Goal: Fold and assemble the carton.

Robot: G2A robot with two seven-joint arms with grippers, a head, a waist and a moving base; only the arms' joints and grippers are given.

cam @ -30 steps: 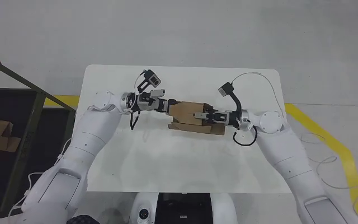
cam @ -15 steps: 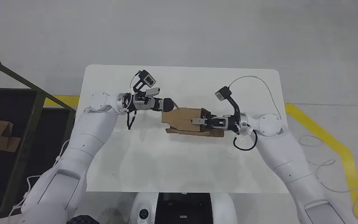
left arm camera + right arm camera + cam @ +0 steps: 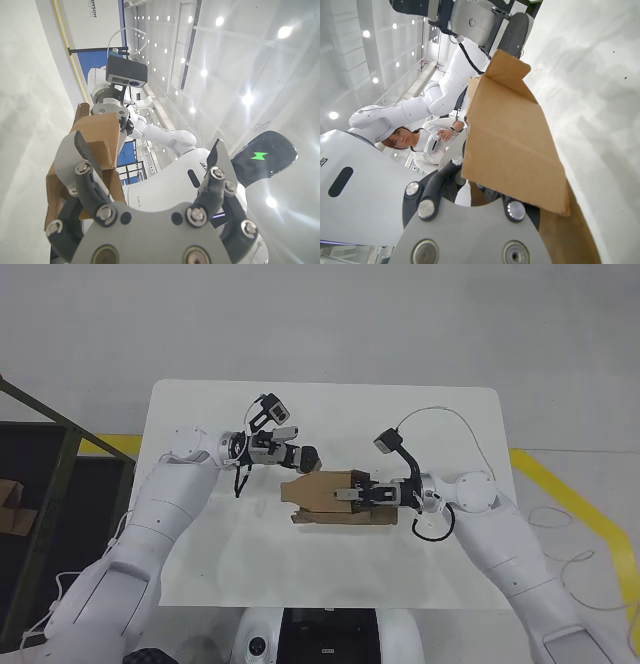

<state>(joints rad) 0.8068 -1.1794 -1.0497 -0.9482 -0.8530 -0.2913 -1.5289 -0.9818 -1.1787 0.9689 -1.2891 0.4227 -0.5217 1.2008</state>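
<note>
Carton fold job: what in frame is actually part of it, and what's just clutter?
Part of the job:
carton
right gripper, shut on it
left gripper, open, at the carton's far end
table

Lying about:
dark rack off the table
cardboard scraps by it
yellow floor tape

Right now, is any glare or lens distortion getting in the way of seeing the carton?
Top view: even light, the carton stands out plainly on the white table. Left wrist view: ceiling lamps flare into streaks and straight lines bow, but the carton lies clear of the flare. Right wrist view: lamps are small, no glare on the carton.
</note>
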